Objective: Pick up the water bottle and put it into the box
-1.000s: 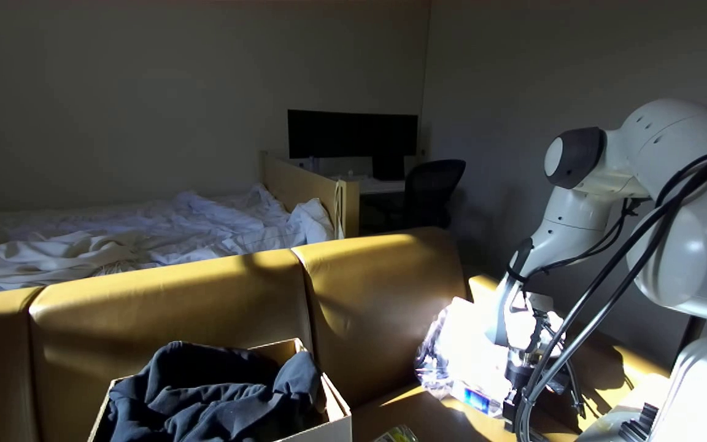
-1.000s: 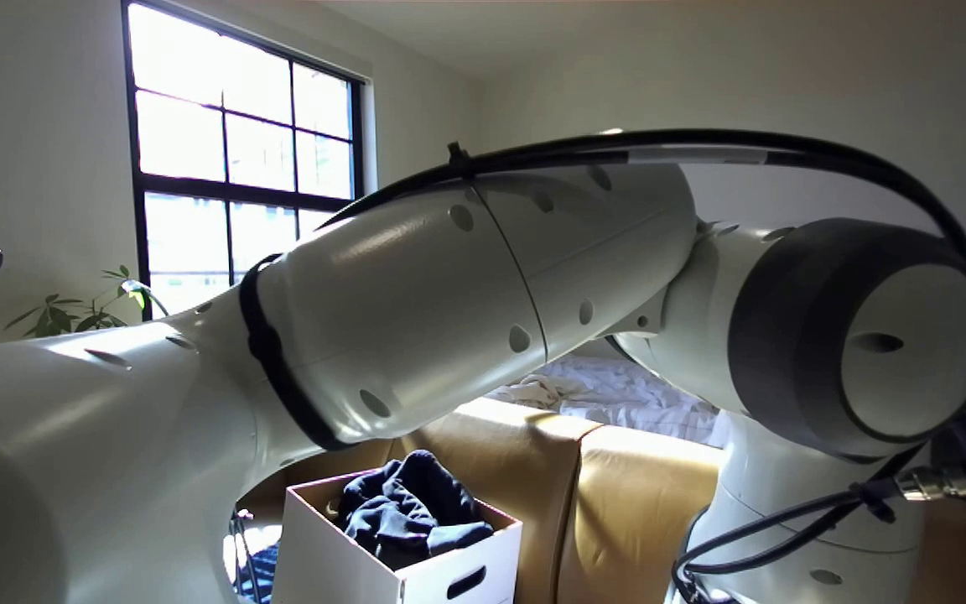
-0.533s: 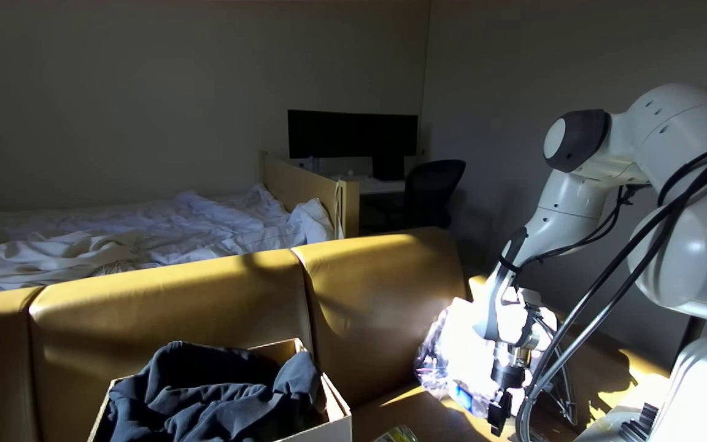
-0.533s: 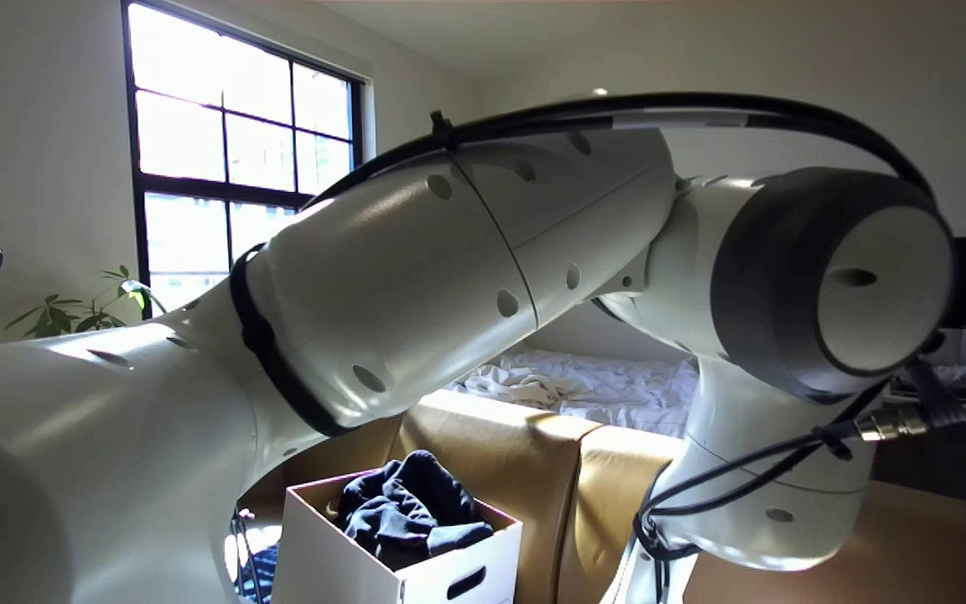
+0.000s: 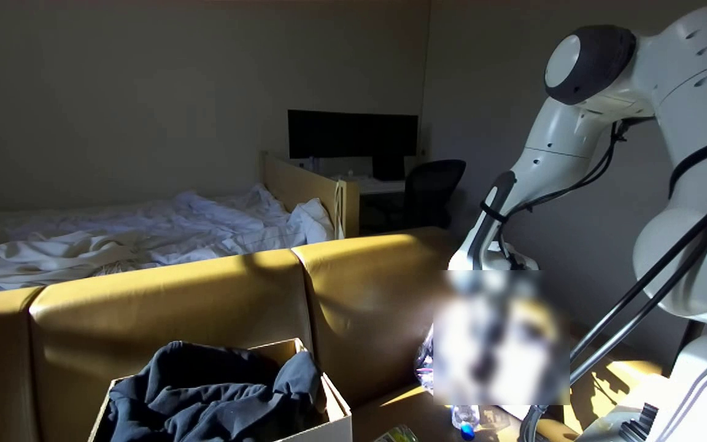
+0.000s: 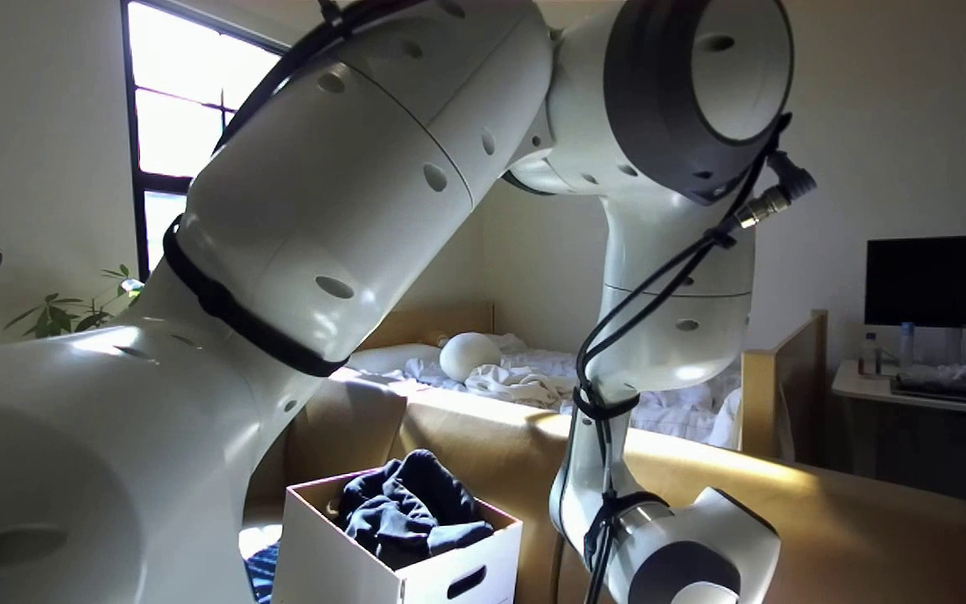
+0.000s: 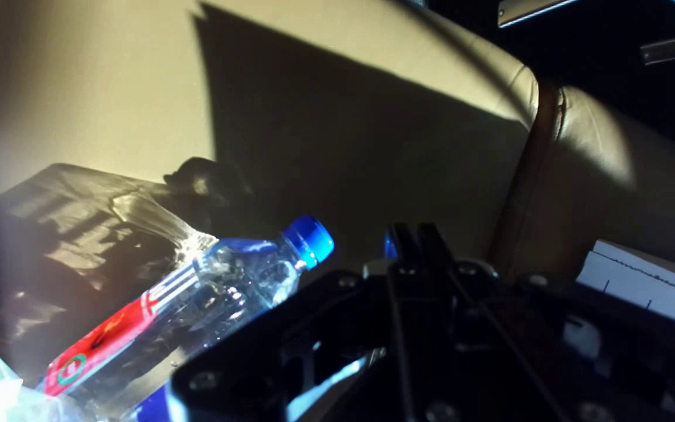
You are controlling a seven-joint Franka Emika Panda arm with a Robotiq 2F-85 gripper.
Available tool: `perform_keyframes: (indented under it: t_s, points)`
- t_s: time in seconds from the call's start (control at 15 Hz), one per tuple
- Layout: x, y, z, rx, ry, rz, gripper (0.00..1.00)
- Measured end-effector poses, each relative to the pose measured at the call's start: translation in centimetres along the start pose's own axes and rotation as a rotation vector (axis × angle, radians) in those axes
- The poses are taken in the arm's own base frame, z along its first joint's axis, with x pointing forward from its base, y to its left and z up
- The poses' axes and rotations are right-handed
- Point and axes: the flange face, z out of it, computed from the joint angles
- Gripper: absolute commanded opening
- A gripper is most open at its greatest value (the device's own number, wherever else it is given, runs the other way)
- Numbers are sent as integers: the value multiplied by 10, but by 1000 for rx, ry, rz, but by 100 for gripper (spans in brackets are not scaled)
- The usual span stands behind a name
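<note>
A clear plastic bottle (image 7: pixel 208 293) with a blue cap and red label lies on the tan seat in the wrist view, left of my gripper (image 7: pixel 419 231). My two fingers stand nearly together with only a thin gap and nothing visible in it. A small blue patch (image 7: pixel 389 243) shows just beside the left fingertip; I cannot tell what it belongs to. In an exterior view a clear bottle with a blue cap (image 5: pixel 467 431) shows below a blurred area that hides the gripper. The box (image 6: pixel 500 562), holding dark cloth (image 6: pixel 403 520), stands on the couch; it also shows in an exterior view (image 5: pixel 342 410).
The couch backrest (image 5: pixel 175 307) runs behind the box. Part of a plastic-wrapped bundle (image 5: pixel 425 362) shows at the blurred area's edge. A yellow-green packet (image 5: pixel 397 434) lies right of the box. A white marked panel (image 7: pixel 648 281) stands right of the gripper in the wrist view.
The arm has risen, and its wrist has shifted left in both exterior views. A bottle's blue cap now shows lower in an exterior view than the blue patch seen before. The box has not moved.
</note>
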Motion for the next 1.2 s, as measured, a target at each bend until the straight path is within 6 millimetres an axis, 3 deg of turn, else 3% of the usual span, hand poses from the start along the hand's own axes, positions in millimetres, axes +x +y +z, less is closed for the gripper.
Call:
perform_keyframes:
  t_s: [0.07, 0.2, 0.33, 0.67, 0.87, 1.0, 1.07, 1.2]
  points:
    - [2, -6, -10, 1, -6, 13, 32]
    - [0, -11, -23, 39, -13, 59, 34]
    - [-11, -5, -20, 108, -17, 144, 46]
    - [-41, 21, 14, 157, 137, 393, 77]
    - [-42, 26, 34, 108, 265, 475, 96]
    - [-34, 26, 37, 64, 341, 481, 100]
    - [-30, 25, 38, 48, 360, 459, 91]
    - [-24, 25, 38, 23, 369, 420, 100]
